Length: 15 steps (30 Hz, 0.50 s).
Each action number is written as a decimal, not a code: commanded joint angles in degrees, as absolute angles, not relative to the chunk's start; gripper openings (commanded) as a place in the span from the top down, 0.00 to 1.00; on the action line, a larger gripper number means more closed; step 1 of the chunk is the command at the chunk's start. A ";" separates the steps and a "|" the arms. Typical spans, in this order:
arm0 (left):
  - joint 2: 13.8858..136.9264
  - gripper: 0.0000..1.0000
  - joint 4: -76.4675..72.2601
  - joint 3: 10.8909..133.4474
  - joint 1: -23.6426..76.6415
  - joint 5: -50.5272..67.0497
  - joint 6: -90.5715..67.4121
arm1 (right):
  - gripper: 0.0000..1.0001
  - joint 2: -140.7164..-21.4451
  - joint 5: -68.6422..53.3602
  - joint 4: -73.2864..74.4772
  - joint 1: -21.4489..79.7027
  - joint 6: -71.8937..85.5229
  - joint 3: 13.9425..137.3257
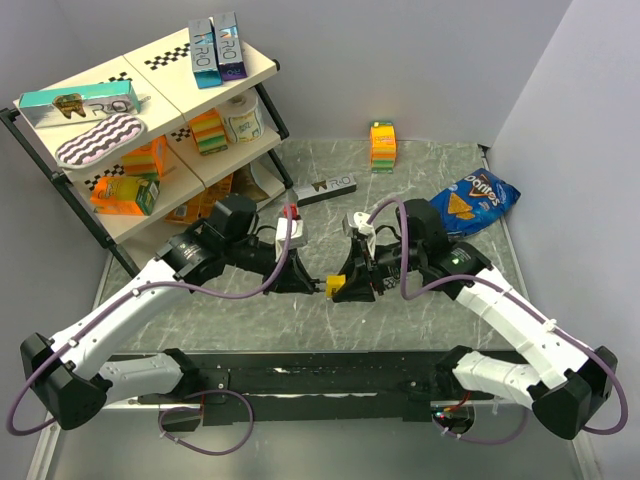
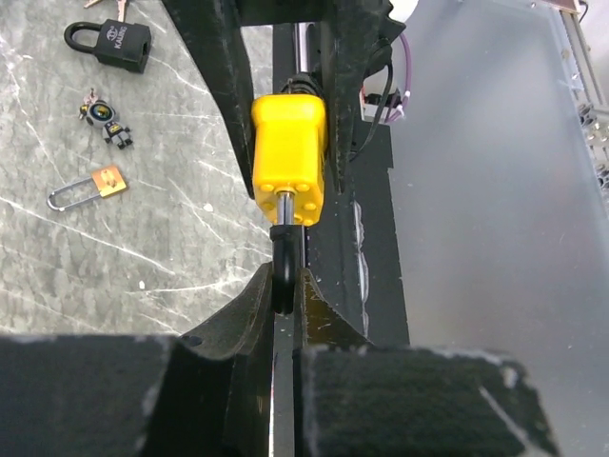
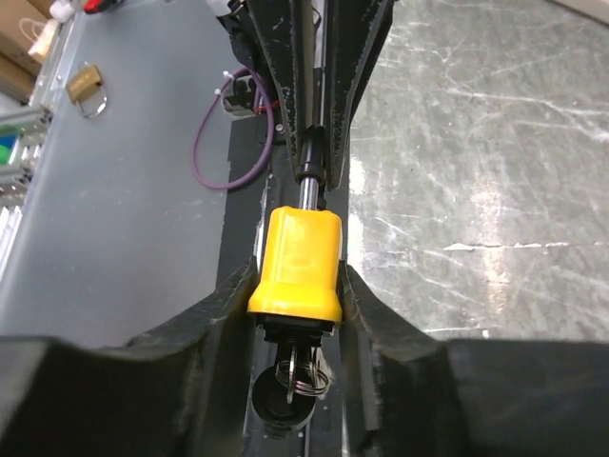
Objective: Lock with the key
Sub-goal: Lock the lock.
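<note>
The lock [image 1: 340, 286], a yellow block with a dark shackle, is held in the air between both grippers above the table's near middle. My left gripper [image 2: 284, 286] is shut on the dark shackle [image 2: 284, 271], with the yellow body [image 2: 290, 157] pointing away from it. My right gripper [image 3: 297, 282] is shut on the sides of the yellow body [image 3: 300, 257]. The key [image 3: 306, 373] sticks out of the lock's underside with its wire ring hanging and a dark round head beside it. In the top view the left gripper [image 1: 318, 283] and the right gripper [image 1: 354, 286] meet at the lock.
An all-black padlock [image 2: 109, 43], a small figure charm [image 2: 107, 119] and a small brass padlock [image 2: 95, 186] lie on the marble table. A shelf rack [image 1: 150, 120] stands back left. A chips bag [image 1: 480, 200], an orange box [image 1: 382, 145] and a dark box [image 1: 325, 187] lie behind.
</note>
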<state>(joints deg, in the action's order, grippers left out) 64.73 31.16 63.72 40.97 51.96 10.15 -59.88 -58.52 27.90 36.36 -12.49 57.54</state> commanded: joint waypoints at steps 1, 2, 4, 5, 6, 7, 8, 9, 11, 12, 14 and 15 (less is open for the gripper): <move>63.37 0.99 23.12 64.69 41.22 53.70 6.25 | 0.80 -60.12 -60.20 24.26 37.35 -11.52 57.04; 63.28 0.99 22.07 64.34 41.22 53.70 4.41 | 0.87 -60.29 -60.38 24.00 37.44 -11.25 56.95; 62.93 0.99 18.47 63.02 41.22 54.14 2.21 | 1.00 -60.64 -60.47 23.12 37.79 -10.29 57.22; 62.84 0.99 17.50 62.67 41.31 54.31 0.37 | 1.00 -60.99 -60.47 22.85 37.88 -10.11 57.65; 63.10 0.99 16.27 62.23 41.66 54.75 0.44 | 1.00 -61.17 -60.47 22.85 37.97 -10.02 57.92; 63.28 0.99 15.56 62.05 41.92 55.10 -2.00 | 1.00 -61.35 -60.38 22.42 38.06 -9.67 58.09; 63.37 0.99 15.03 61.79 42.27 55.37 -3.24 | 1.00 -61.61 -60.12 22.33 38.23 -9.58 58.36; 63.63 0.99 14.59 61.44 43.06 55.46 -3.51 | 1.00 -61.79 -59.94 22.24 38.32 -9.41 58.88; 63.98 0.99 13.45 61.17 44.03 55.28 -3.86 | 1.00 -62.22 -58.98 21.71 38.84 -8.71 59.41; 64.42 0.99 12.84 61.00 44.64 55.37 -4.30 | 1.00 -62.31 -58.89 21.53 39.02 -8.44 59.59; 65.03 0.99 10.56 60.56 45.09 55.81 -5.97 | 1.00 -62.75 -58.89 21.36 39.63 -8.09 60.38; 65.21 0.99 9.76 59.95 45.52 55.90 -6.41 | 1.00 -63.01 -59.32 21.27 39.81 -7.65 60.64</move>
